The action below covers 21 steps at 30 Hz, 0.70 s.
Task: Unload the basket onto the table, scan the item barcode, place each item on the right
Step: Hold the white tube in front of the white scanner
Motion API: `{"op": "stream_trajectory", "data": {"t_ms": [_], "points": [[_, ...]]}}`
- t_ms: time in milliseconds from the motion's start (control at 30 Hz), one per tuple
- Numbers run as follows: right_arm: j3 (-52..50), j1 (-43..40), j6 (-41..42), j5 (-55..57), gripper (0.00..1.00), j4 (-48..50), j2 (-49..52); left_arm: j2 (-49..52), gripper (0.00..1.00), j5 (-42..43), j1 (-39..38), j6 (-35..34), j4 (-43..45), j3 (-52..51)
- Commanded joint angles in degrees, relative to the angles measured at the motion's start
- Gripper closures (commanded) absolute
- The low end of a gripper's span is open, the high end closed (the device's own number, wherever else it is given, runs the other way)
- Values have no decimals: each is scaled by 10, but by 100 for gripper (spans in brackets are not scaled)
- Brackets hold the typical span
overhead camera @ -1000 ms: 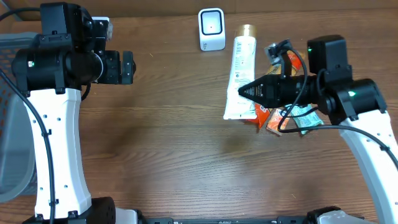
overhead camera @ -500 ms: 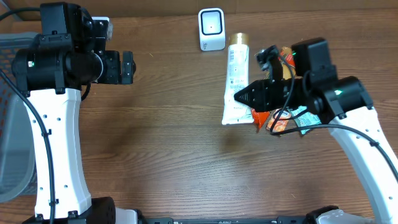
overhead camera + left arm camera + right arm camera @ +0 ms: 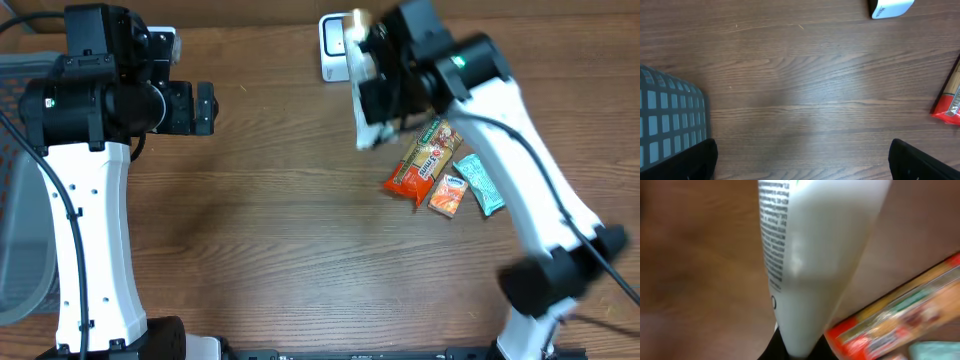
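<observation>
A white tube with small black print (image 3: 810, 255) hangs over the table, and my right gripper (image 3: 800, 352) is shut on its flat crimped end. Overhead, the tube (image 3: 365, 135) sits just right of the white barcode scanner (image 3: 335, 45), and the right gripper (image 3: 383, 115) and arm hide most of it. The tube's gold cap (image 3: 357, 18) shows beside the scanner's top. My left gripper (image 3: 205, 107) hovers far to the left with its fingers open wide and nothing between them (image 3: 802, 162). One corner of the scanner (image 3: 890, 7) appears in the left wrist view.
An orange-red snack packet (image 3: 420, 165), a small orange packet (image 3: 448, 195) and a teal packet (image 3: 480, 183) lie right of centre. A grey mesh basket (image 3: 20, 200) stands at the left edge, also in the left wrist view (image 3: 670, 120).
My right arm has swung forward and to the left, carrying the tube to the scanner. The left arm has not moved.
</observation>
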Motion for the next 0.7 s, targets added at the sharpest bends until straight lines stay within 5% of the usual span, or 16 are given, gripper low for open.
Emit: {"op": "stream_trajectory", "data": {"t_ms": [0,200,400,667], "points": [[56,19,-48,202,96,34,69,-1,0,-1,1,7,1,9],[54,21,-149,367,96,187,144,-1,0,-1,0,7,1,9],[54,20,-351,441,96,316,205,-1,0,-1,0,7,1,9],[51,12,-412,447,96,393,251,-1,0,-1,0,7,1,9]]}}
